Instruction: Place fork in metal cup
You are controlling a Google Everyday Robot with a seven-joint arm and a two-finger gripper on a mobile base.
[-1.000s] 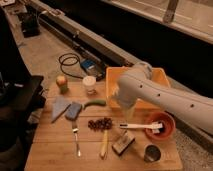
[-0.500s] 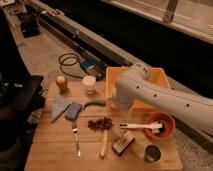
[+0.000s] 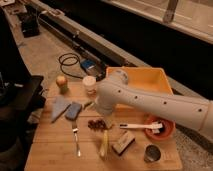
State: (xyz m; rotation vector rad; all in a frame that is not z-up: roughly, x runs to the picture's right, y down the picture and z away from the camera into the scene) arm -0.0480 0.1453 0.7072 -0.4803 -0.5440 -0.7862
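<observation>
Presently: end effector (image 3: 98, 106) hovered over counter (image 3: 50, 152) centre, grip open, empty. Fork (image 3: 76, 140) lay front-left; metal cup (image 3: 151, 153) stood front-right corner. Risk judged: slim fork slipping, cup toppling.

We look steeply down from fairly near onto the surface (image 3: 50, 150); the arm (image 3: 150, 102) crosses its middle.

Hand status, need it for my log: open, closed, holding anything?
Hand: open, holding nothing; it is over the wooden board, beside the blue sponge. Fork lies free on the board.
</observation>
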